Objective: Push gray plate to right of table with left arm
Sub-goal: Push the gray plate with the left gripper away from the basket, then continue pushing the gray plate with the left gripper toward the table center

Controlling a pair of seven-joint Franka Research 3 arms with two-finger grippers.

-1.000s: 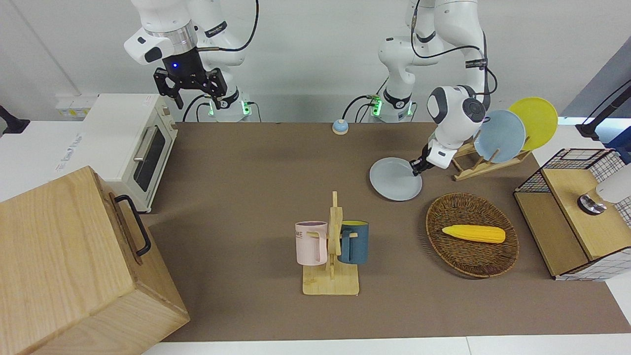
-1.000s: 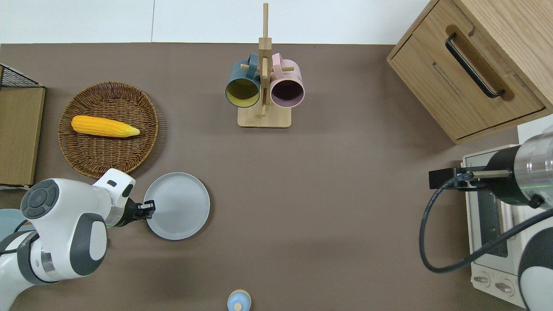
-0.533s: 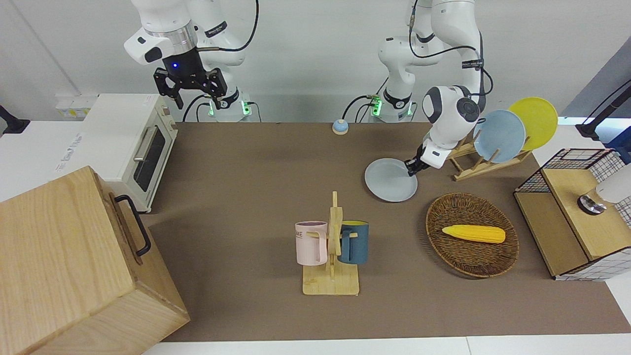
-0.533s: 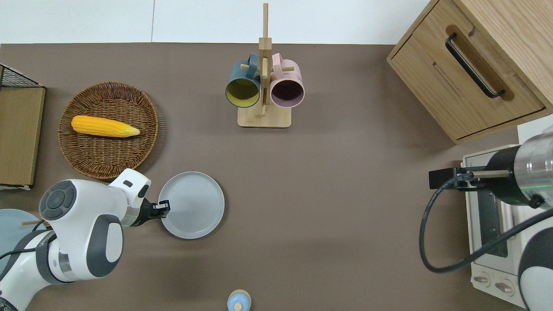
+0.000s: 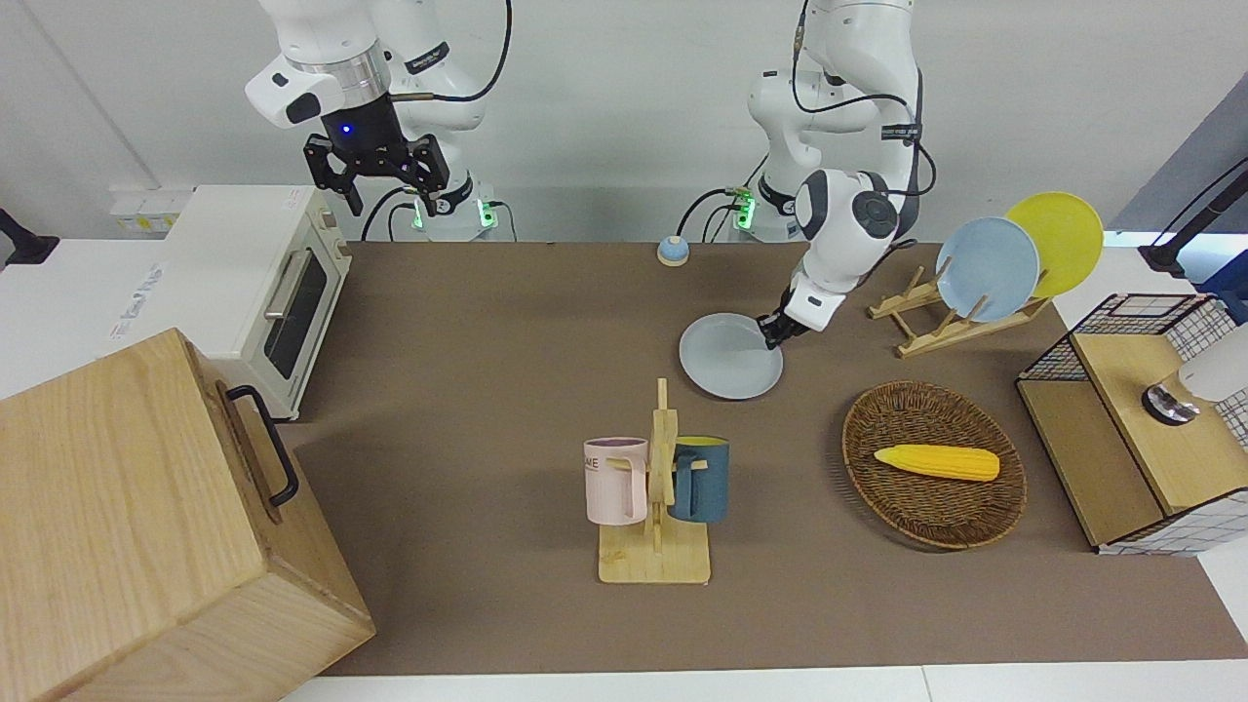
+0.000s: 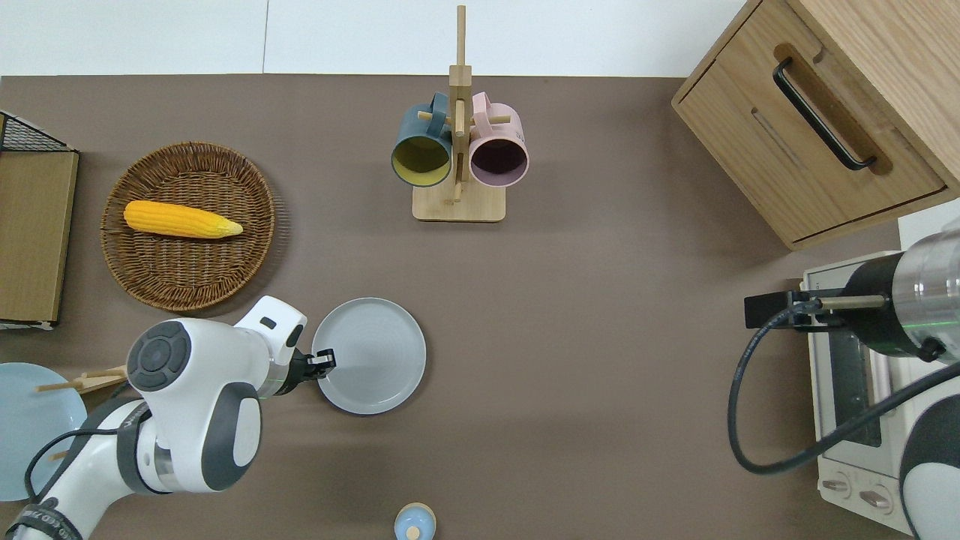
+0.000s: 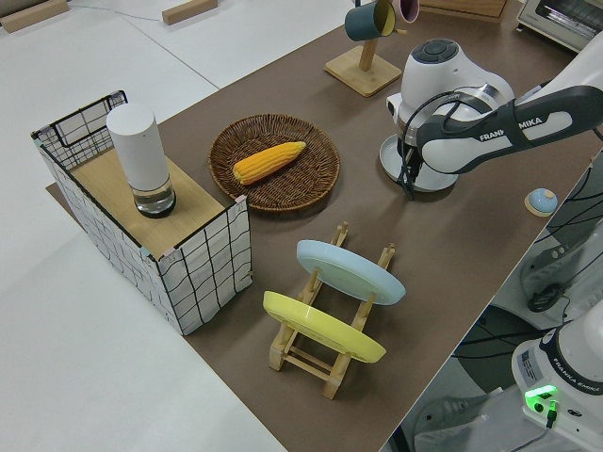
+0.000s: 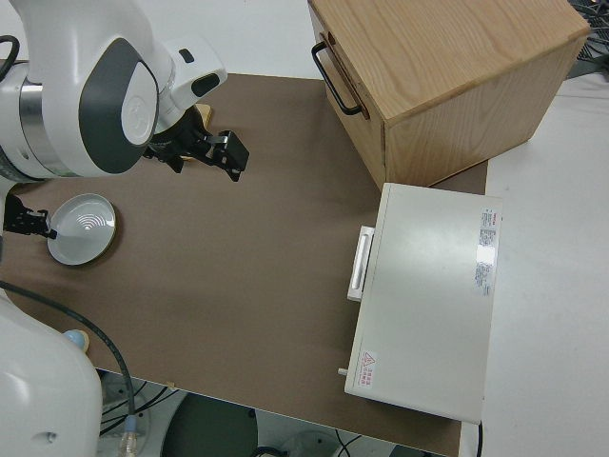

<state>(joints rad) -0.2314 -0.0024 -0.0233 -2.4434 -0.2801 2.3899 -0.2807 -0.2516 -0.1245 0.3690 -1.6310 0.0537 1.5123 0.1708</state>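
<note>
**Q:** Where is the gray plate, taking the mug rack as the landmark?

**A:** The gray plate [image 6: 369,355] is seen lying flat on the table [image 6: 600,375], nearer to the robots than the mug rack [image 6: 458,150] and slightly toward the left arm's end of the table. A wicker basket [image 6: 188,225] holding a corn cob [image 6: 182,220] is set well apart from the rack, toward the left arm's end.

**Q:** How is the plate being handled?

**A:** The left gripper [image 6: 324,361] is lowered to the plate's rim, on the edge that faces the left arm's end. It is judged to be placed there so that the plate is shoved sideways, toward the right arm's end, rather than lifted.

**Q:** Are its fingers parted or closed?

**A:** They are closed; the black tip appears to be resting against the rim, perhaps just inside it. Nothing is seen to be lifted.

**Q:** And the right arm?

**A:** It is parked, and the right gripper [image 5: 375,168] is shown with fingers spread and nothing between them.

**Q:** How far along is the push?

**A:** By judgement, partway: much bare table is left between the plate and the toaster oven [image 6: 847,390].
</note>
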